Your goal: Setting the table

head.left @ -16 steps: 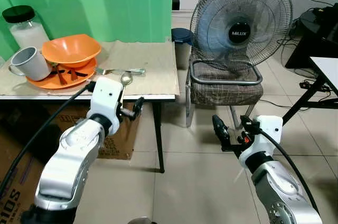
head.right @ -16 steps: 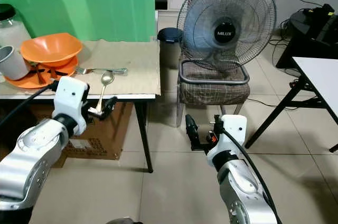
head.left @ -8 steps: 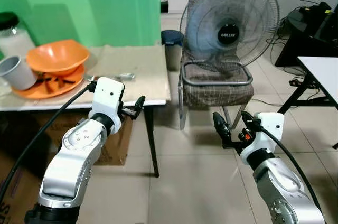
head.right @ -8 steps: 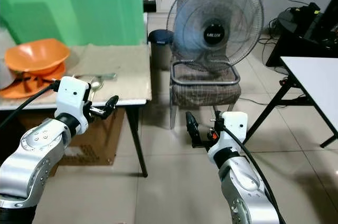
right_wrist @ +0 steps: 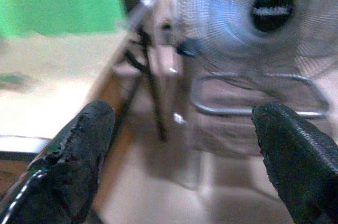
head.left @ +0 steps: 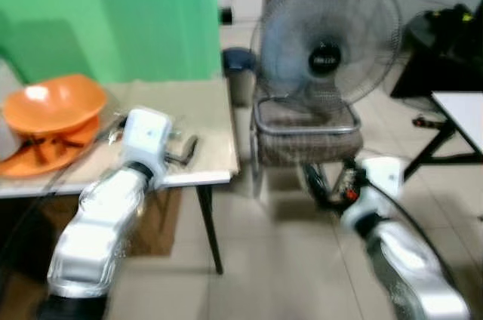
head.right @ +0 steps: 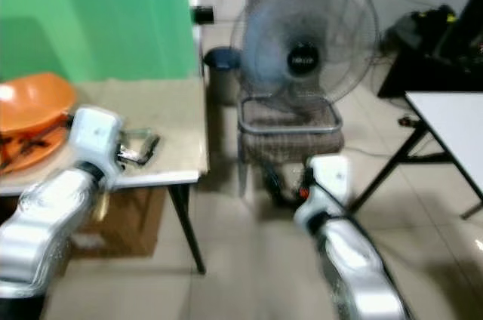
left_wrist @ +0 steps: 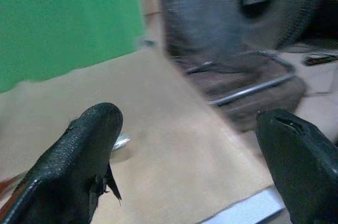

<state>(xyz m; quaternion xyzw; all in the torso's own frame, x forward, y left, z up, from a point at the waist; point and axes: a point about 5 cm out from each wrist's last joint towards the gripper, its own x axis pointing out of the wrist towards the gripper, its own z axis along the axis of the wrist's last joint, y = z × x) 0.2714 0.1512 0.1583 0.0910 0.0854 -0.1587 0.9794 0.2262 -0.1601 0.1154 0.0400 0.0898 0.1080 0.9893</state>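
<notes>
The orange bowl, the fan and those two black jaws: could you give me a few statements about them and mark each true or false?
1. The orange plastic bowl sits on an orange plate on the table. True.
2. The grey round electric fan stands on the table. False: it rests on a brown chair beside the table.
3. The left gripper has its jaws wide apart over the beige table mat. True.
4. The right gripper is clamped on a cup. False: its jaws are open and hold nothing.
5. The wall behind the table is green. True.
</notes>
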